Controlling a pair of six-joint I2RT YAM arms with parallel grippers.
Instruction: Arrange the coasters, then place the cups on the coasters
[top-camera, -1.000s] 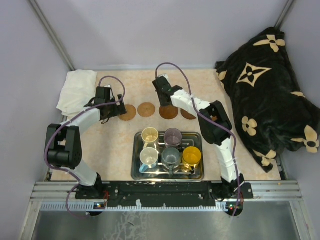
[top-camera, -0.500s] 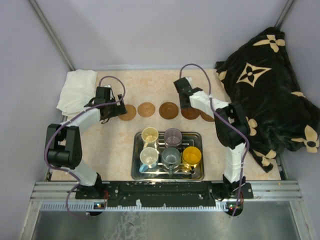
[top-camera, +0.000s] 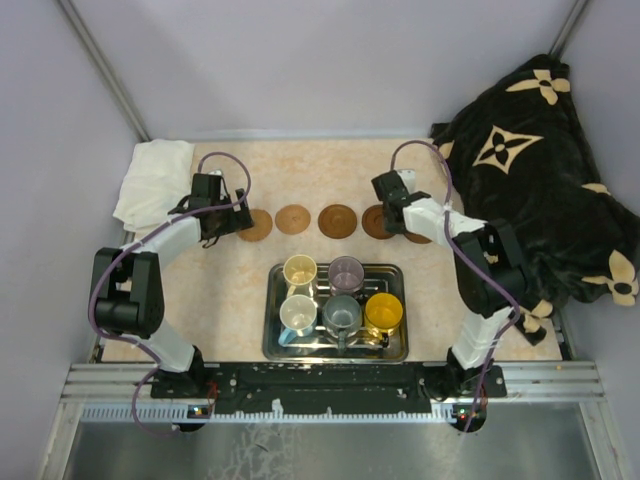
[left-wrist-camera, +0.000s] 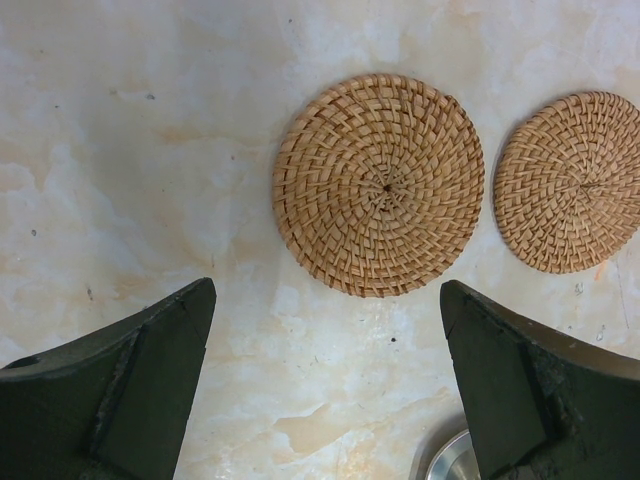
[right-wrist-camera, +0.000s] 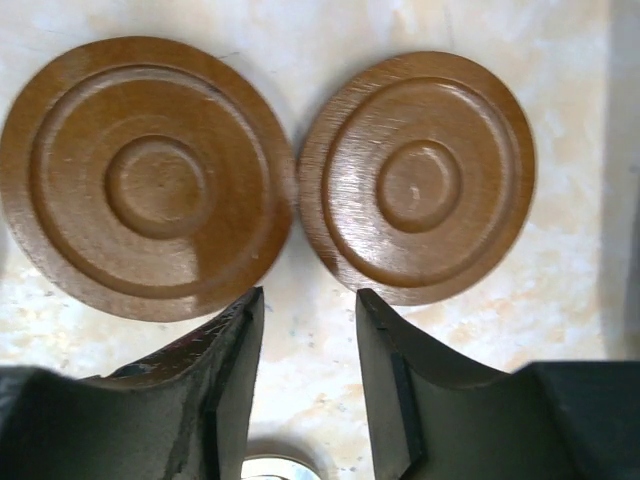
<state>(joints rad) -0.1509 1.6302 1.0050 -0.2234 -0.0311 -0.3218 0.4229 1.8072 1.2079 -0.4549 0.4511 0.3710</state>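
Five coasters lie in a row across the table: two woven ones on the left, then three dark wooden ones. My right gripper hovers over the two rightmost discs, open, with only bare table between its fingers. My left gripper stands wide open just left of the leftmost woven coaster. The cups sit in the metal tray: cream-yellow, purple, white, grey, orange-yellow.
A folded white cloth lies at the back left corner. A black blanket with cream flowers is heaped along the right side, close to the right arm. The tray's rim shows beside my left gripper's right finger.
My right gripper has swung right along the row, from the middle coaster to the right end, where the fifth coaster already lay, and its jaws have parted. The left arm has not moved.
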